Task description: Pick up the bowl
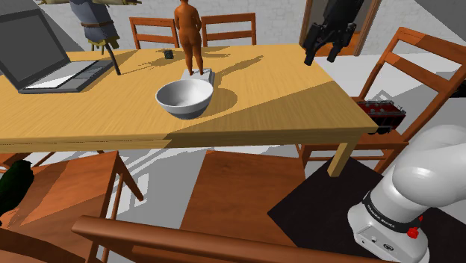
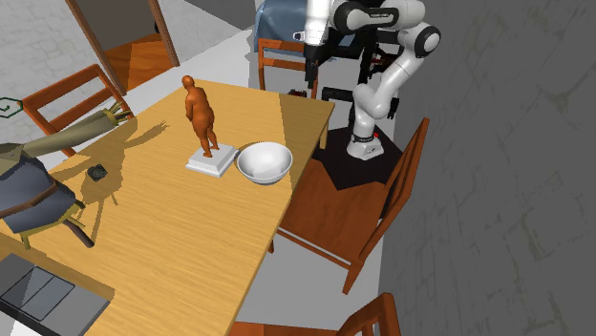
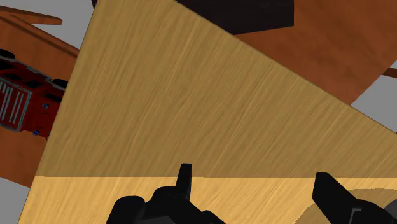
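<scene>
Above the end of a wooden dining table (image 1: pixel 284 104) nearest the robot's stand, the black gripper (image 1: pixel 321 54) hangs well clear of the surface. Its jaws stand apart with nothing between them but bare tabletop, as the wrist view (image 3: pixel 254 181) shows. The pale bowl (image 1: pixel 184 98) sits upright and mouth-up near the table's long edge, well apart from the gripper toward the shoulder view's left. It is just beside the white base of an orange-brown figurine (image 1: pixel 190 37); whether the two touch cannot be told. The high, open pose looks like the start of an approach, with the fingers spread to straddle the rim once the arm crosses over. With the figurine (image 2: pixel 200 115) crowding one side of the bowl (image 2: pixel 265 163), the free rim on the side facing the table edge seems the safer place to pinch. A laptop (image 1: pixel 52 60) lies open at the table's other end, and a red toy vehicle (image 1: pixel 381 112) rests on a chair seat beyond the corner.
</scene>
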Motion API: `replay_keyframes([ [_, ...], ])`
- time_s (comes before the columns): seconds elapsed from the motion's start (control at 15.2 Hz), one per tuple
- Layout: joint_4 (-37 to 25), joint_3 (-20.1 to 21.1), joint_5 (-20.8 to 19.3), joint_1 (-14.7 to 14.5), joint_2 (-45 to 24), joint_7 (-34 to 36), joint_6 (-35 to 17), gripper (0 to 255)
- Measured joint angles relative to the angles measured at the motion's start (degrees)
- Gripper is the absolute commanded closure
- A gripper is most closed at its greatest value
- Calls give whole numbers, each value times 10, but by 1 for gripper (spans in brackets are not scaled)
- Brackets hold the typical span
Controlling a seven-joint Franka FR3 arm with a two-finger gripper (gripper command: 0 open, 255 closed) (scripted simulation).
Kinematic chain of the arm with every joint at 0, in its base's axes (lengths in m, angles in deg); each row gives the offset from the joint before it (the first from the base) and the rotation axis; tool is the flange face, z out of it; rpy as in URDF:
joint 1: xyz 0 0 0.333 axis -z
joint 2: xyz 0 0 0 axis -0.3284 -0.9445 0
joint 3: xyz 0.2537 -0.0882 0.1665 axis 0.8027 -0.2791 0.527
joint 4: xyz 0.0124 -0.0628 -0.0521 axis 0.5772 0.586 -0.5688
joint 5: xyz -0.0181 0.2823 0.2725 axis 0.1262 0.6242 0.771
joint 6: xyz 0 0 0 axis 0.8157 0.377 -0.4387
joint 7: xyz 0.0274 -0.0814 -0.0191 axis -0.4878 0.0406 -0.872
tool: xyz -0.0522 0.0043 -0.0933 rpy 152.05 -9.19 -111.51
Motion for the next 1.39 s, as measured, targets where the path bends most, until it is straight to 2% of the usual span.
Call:
replay_keyframes([
  [0.13, -6, 2, 3, -2, -11, 1, -4, 0],
  [0.59, -90, 32, 33, -28, -146, 19, -36, 0],
  [1.06, -206, 61, 55, -51, -287, 38, -44, 0],
  [1.39, -337, 80, 59, -67, -414, 53, -29, 0],
])
